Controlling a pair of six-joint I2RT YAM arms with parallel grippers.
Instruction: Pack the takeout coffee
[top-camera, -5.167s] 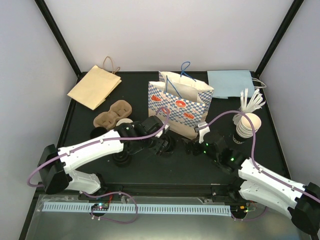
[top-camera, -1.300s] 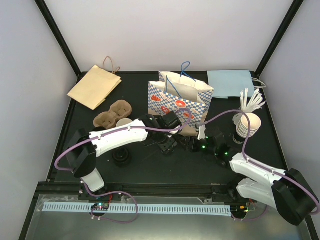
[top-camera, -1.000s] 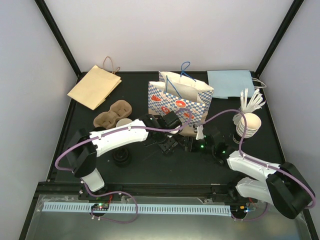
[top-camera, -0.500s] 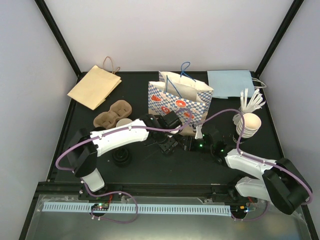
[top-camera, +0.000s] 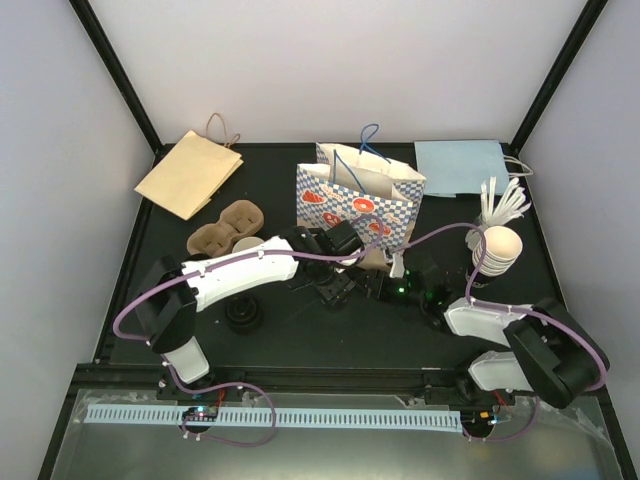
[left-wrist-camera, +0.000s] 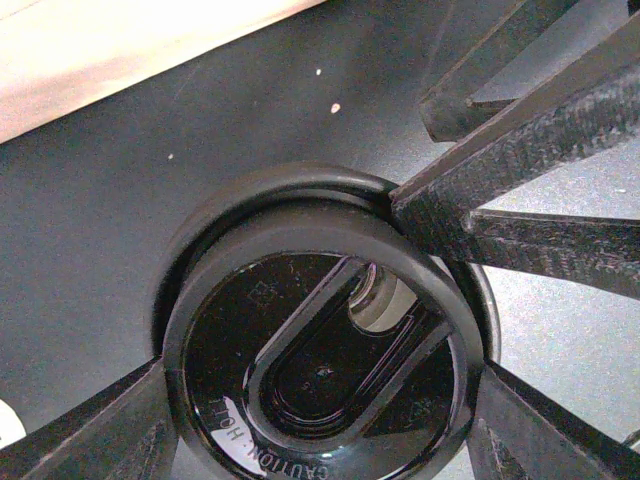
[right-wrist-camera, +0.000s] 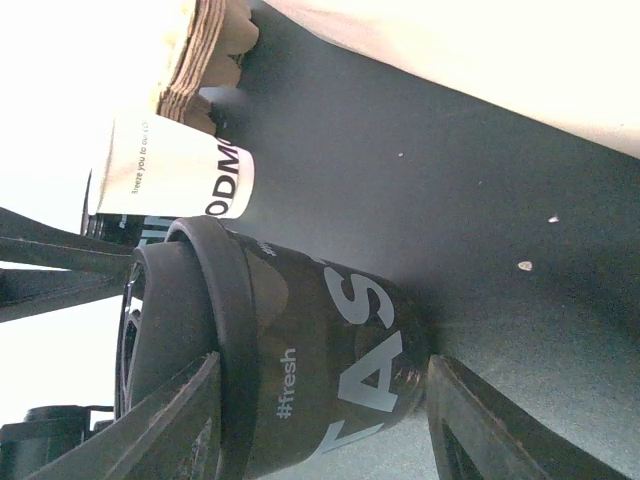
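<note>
Right pincer (right-wrist-camera: 322, 362) swung in closer, open around cup (right-wrist-camera: 350, 300). Cup upright, axis vertical, lid (left-wrist-camera: 300, 250) up, clasped by left pincer (left-wrist-camera: 325, 368). Bag (top-camera: 360, 200) just beyond pincers; table (top-camera: 340, 340) open in front of them.

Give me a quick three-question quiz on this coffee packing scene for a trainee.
1. True or false: the patterned bag lies flat.
2. Which item are the left hand and right hand at? A black lidded cup, B white cup stack, C blue bag.
3. What colour is the flat bag at back left?
Key: 1 false; 2 A; 3 brown.
</note>
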